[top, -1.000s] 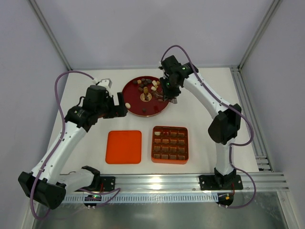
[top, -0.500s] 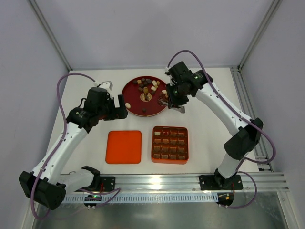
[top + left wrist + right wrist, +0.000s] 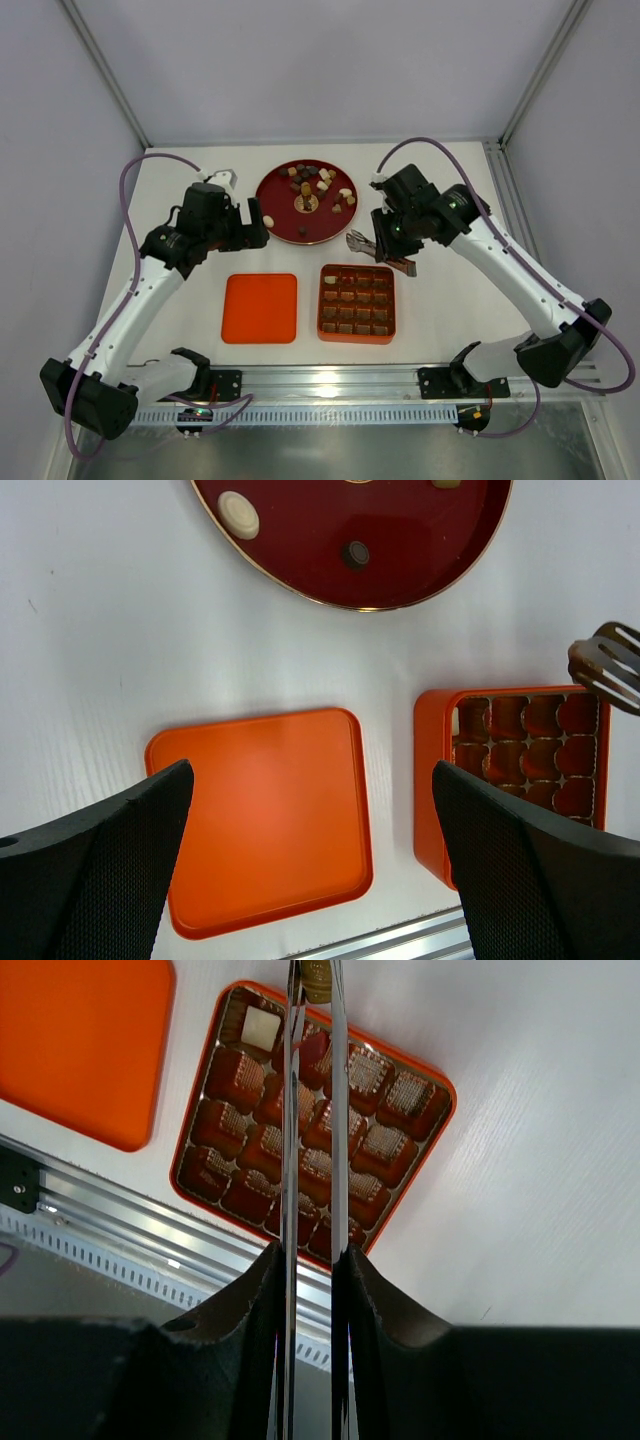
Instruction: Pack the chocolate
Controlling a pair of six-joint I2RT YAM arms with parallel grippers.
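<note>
Nearest you in the overhead view, low and centre, lie the flat orange square lid (image 3: 259, 308) and, just to its right without touching, the orange square gridded box (image 3: 356, 303). Your right wrist view shows the box's brown cells mostly empty, with one cream-white square (image 3: 262, 1026) in the upper-left corner cell and a red piece beside it. Your right gripper (image 3: 310, 1260) is clamped narrow on the long metal tweezers (image 3: 604, 668), which run up that frame over the box. A small golden-brown piece (image 3: 317, 980) is pinched between their tips at the top edge. Your left gripper (image 3: 311, 768) hangs above the lid with its fingers spread wide, holding nothing. Farther back, at upper centre of the overhead view, the dark red round plate (image 3: 284, 226) carries the loose pieces (image 3: 312, 180). They are brown, dark and cream-white, square and rounded, mostly gathered on its far half. A cream round one (image 3: 238, 513) and a dark round one (image 3: 354, 553) lie nearer its front rim.
</note>
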